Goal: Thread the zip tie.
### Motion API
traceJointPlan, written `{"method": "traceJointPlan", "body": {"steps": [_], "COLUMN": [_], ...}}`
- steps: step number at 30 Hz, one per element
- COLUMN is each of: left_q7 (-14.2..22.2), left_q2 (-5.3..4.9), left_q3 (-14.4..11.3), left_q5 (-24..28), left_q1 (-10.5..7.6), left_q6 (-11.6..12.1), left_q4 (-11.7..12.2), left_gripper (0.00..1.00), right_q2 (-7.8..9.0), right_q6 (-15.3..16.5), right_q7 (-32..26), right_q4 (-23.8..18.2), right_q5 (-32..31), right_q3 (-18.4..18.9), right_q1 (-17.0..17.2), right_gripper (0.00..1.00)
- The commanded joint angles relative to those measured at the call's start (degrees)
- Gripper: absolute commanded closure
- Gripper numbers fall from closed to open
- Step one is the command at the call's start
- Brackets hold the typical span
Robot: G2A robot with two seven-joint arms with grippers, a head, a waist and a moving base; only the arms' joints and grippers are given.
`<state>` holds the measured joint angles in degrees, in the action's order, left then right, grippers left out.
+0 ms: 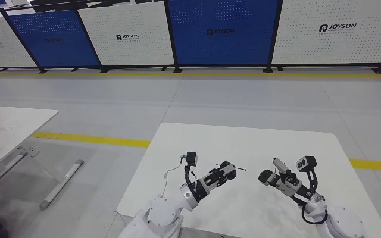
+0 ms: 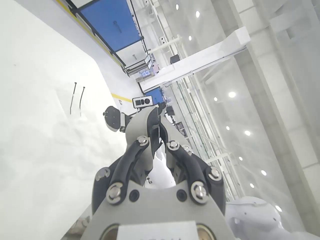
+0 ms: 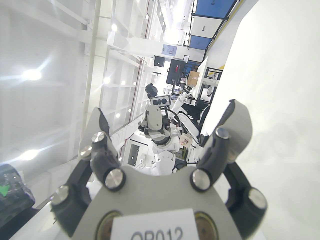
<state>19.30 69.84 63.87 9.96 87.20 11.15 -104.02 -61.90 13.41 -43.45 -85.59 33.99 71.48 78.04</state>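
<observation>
A white table (image 1: 250,140) is seen from above, and both grippers are held over it close to its near edge. The left gripper (image 1: 229,171) is placed about the middle of that edge, while the right gripper (image 1: 269,169) is set toward the near right corner; the two are turned tip to tip with a small gap left between them. In the left wrist view the left gripper (image 2: 158,112) is shown with its fingers pressed together. From above, a thin dark strip, taken to be the zip tie (image 1: 240,169), is seen clamped there, with a short end pointed at the other gripper. In its own wrist view the right gripper (image 3: 166,111) is shown with its fingers spread wide, and nothing is held between them. Two spare ties (image 2: 72,98) (image 2: 81,99) are laid flat side by side on the tabletop, well apart from both grippers. Threading is judged not yet begun. Because so little of the tie is exposed and the strip is thin and springy, it could be bent aside, missed or pulled from the clamp if the right fingers are closed off-line, and the fingertips could be knocked together.
</observation>
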Motion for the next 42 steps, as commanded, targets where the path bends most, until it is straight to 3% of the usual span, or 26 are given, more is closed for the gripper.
{"method": "traceJointPlan", "body": {"steps": [1,6,13,27,32,42], "left_q7": [1.13,1.87,1.67,1.75,6.72,7.5], "left_q2": [-0.01,0.1,0.39,0.42,0.35,0.22], "left_q3": [-0.29,-1.14,-3.34,-3.61,-2.94,-2.48], "left_q5": [1.0,2.57,1.41,1.71,9.79,10.31], "left_q1": [-0.35,-1.52,-3.37,-3.33,-3.79,-4.04], "left_q6": [-0.36,-0.9,-1.01,-1.18,-1.4,-2.07], "left_q4": [1.21,5.45,9.18,9.13,9.5,9.75], "left_gripper": [1.0,1.0,1.0,1.0,1.0,1.0], "right_q2": [0.0,0.0,0.0,0.0,0.0,0.0], "right_q6": [0.0,0.0,0.0,0.0,0.0,0.0], "right_q7": [0.0,0.0,0.0,0.0,0.0,0.0], "right_q4": [0.0,0.0,0.0,0.0,0.0,0.0], "right_q5": [0.0,0.0,0.0,0.0,0.0,0.0], "right_q3": [0.0,0.0,0.0,0.0,0.0,0.0], "right_q1": [0.0,0.0,0.0,0.0,0.0,0.0], "right_gripper": [0.0,0.0,0.0,0.0,0.0,0.0]}}
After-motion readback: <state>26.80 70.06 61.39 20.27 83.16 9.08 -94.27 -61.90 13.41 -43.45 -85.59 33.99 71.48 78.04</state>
